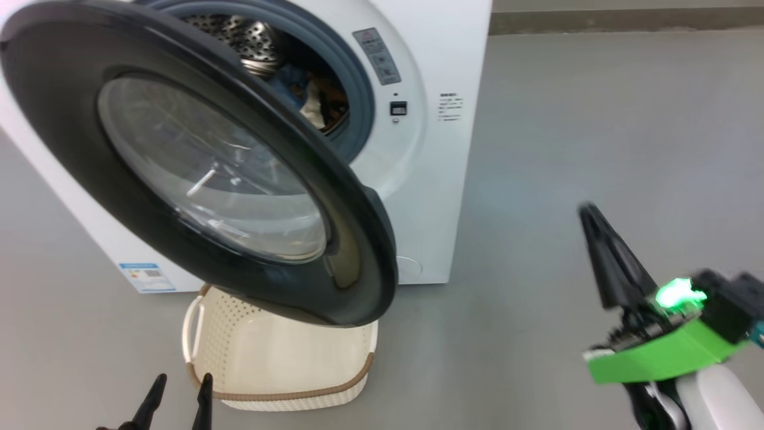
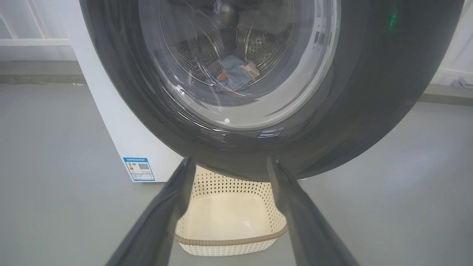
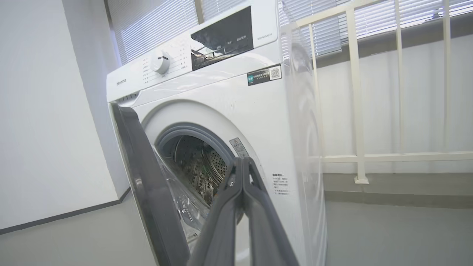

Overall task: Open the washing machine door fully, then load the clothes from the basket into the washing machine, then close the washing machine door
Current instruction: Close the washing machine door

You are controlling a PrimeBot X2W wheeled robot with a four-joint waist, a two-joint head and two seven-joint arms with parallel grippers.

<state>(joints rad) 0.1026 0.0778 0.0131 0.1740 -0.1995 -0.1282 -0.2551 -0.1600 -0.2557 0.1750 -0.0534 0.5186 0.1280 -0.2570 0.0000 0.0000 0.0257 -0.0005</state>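
Observation:
The washing machine stands with its black-rimmed washing machine door swung out over the basket. Light blue clothes lie inside the steel drum. The cream basket on the floor looks empty inside. My left gripper is open, low in front of the basket, just below the door's rim. My right gripper is shut on nothing, held over the floor to the right of the machine, its tips pointing toward the drum opening.
Grey floor spreads to the right of the machine. A white railing and blinds stand behind it, and a white wall lies on the door's side. A blue label sits low on the machine.

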